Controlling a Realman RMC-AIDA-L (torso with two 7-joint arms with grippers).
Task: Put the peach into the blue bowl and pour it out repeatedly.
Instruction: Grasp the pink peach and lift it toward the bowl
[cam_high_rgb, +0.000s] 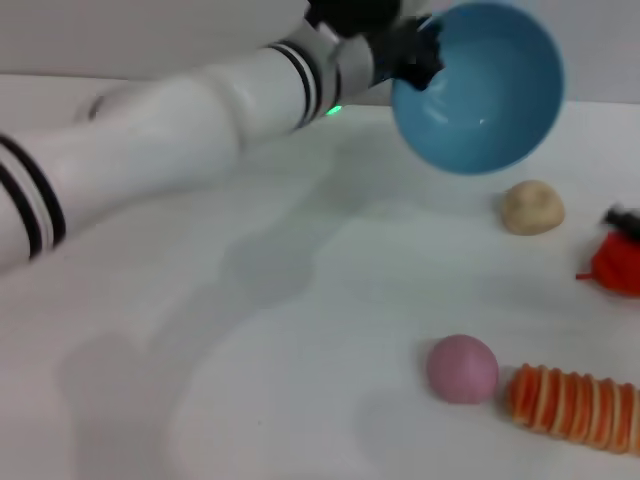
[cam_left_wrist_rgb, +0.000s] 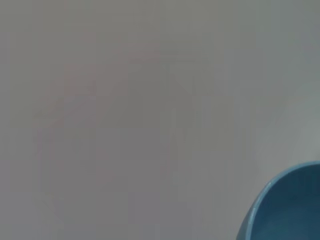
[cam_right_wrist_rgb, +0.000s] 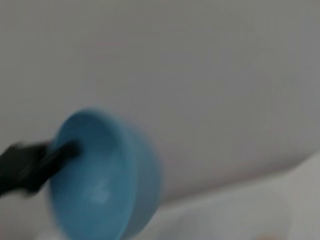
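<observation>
My left gripper (cam_high_rgb: 418, 58) is shut on the rim of the blue bowl (cam_high_rgb: 480, 90) and holds it in the air at the back of the table, tipped so that its empty inside faces me. The bowl also shows in the left wrist view (cam_left_wrist_rgb: 292, 210) and in the right wrist view (cam_right_wrist_rgb: 105, 175), where the left gripper's black fingers (cam_right_wrist_rgb: 60, 152) pinch its rim. The peach (cam_high_rgb: 462, 368), a pink-mauve ball, lies on the white table (cam_high_rgb: 300, 330) at the front right, well below the bowl. My right gripper just shows at the right edge.
A beige lumpy ball (cam_high_rgb: 532, 207) lies right of the bowl on the table. A red-orange item (cam_high_rgb: 615, 262) sits at the right edge. An orange ribbed item (cam_high_rgb: 575, 408) lies just right of the peach. My left arm (cam_high_rgb: 150, 140) spans the back left.
</observation>
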